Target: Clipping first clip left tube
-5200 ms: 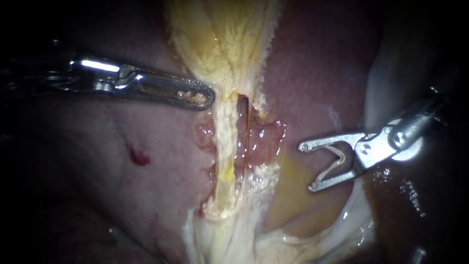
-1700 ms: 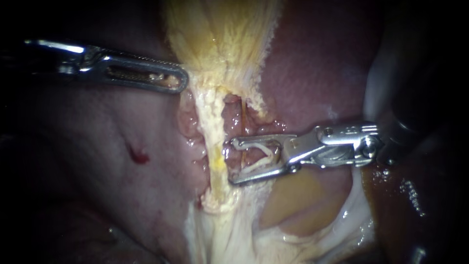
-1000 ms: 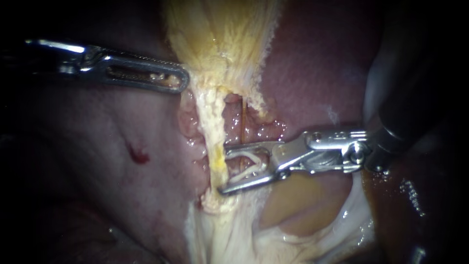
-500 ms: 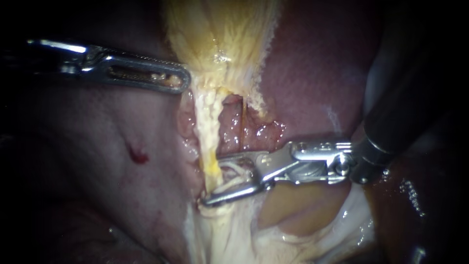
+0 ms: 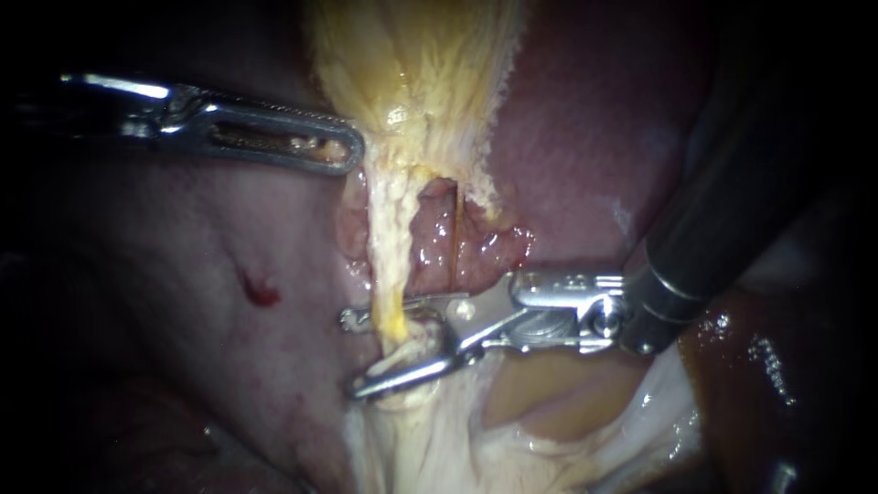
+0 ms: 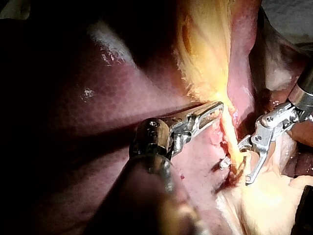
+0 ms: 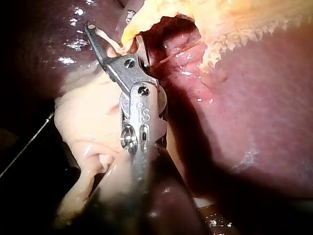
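1. The liver (image 5: 183,274) fills the scene. To the left of the tubes its dark red surface is bare apart from a small red spot (image 5: 261,293). This is the widest open room.
2. The gallbladder (image 5: 421,64) hangs in from the far edge as a yellow fan. It narrows toward the near side into two strands. Its frayed right edge lies over the liver.
3. Pale, wet tissue (image 5: 439,448) gathers at the near edge, where the strands end.
4. The right instrument (image 5: 357,355) comes in from the far right, and its dark shaft takes up that corner. Its jaws stand spread and grasp the clip (image 5: 416,340) between them. They straddle the left tube, and both tips reach past the tube's left edge over bare liver.
5. The left instrument (image 5: 343,155) comes in from the left and lies nearly level, well to the far side of the right instrument. Its jaws are clenched on the gallbladder's left edge, where the fan narrows.
6. The left tube (image 5: 389,238), the thicker pale yellow strand, runs from the gallbladder's neck toward the near side. It passes between the right instrument's jaws just before the pale tissue.
7. The right tube (image 5: 455,252), a thin strand, runs just right of it. An open window of pink tissue lies between the two.
8. The white clip sits open around the left tube.
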